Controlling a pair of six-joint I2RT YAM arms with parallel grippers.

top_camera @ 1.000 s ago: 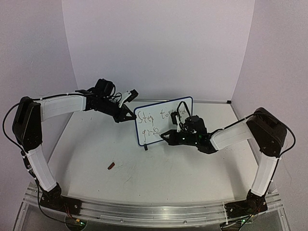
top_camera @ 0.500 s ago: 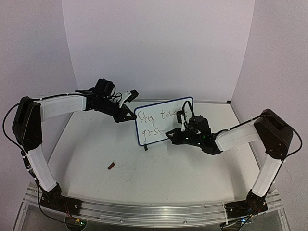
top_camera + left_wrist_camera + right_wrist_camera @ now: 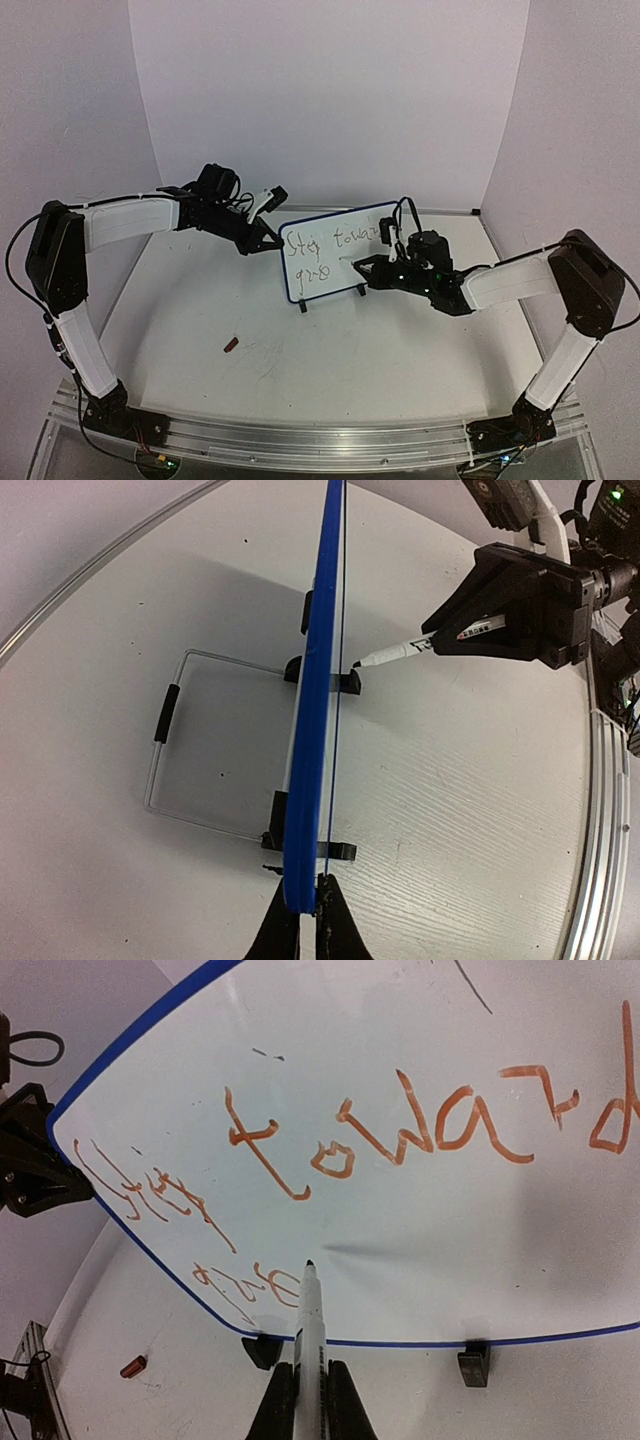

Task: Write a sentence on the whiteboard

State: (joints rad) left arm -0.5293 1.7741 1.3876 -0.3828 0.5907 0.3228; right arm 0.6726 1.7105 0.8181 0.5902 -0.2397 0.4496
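Blue-rimmed and white, the whiteboard (image 3: 335, 250) stands upright on its two black feet. One end is pinched between the closed fingers of the left gripper (image 3: 308, 912), and the board runs away edge-on straight ahead of the fingertips. That hold probably braces the board so it neither slides nor tips under the pen's push. A thin wire stand (image 3: 165, 730) lies on the table (image 3: 300, 380) behind the board. The right gripper (image 3: 310, 1392) is clamped on a white marker (image 3: 311, 1325), which sticks out forward between its fingers with the dark tip aimed at the writing face. From the left wrist the tip looks very close to the face but slightly off it; contact cannot be confirmed. This grip puts the tip just beyond the last strokes of the lower line, where the next letter would likely go. The sentence (image 3: 400, 1140) shows as orange-red strokes. The upper line above the tip reads "toward", after a sloping word that may be "Stay". The lower line has only a few letters, perhaps "gre", so the sentence looks unfinished. The print on the marker's barrel is too small to read. A small red cap-like piece (image 3: 133, 1367) lies on the table, low and to the left of the right gripper.
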